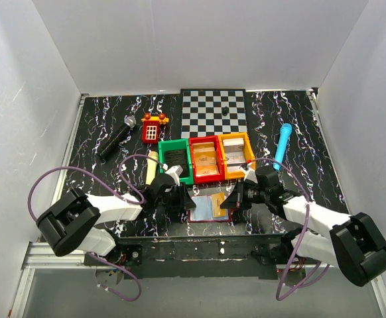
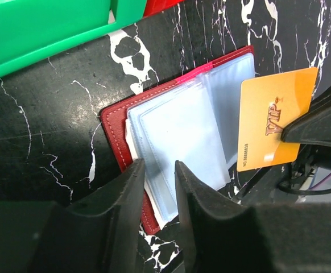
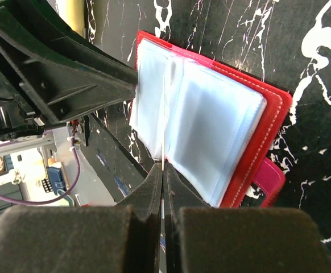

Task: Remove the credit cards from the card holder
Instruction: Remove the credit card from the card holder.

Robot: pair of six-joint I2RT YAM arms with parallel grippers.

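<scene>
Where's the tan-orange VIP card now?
Left wrist view, right side: tan-orange plastic VIP card, pinched in the right gripper, at the dark-red card holder's right edge.

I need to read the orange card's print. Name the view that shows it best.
Left wrist: the card faces the lens, its VIP lettering legible. Right wrist shows at most its thin edge in the shut right gripper. Top shows only a small orange patch.

The red card holder [image 2: 177,131] lies open, pale sleeves up, an orange credit card [image 2: 273,119] overlapping one edge.
</scene>
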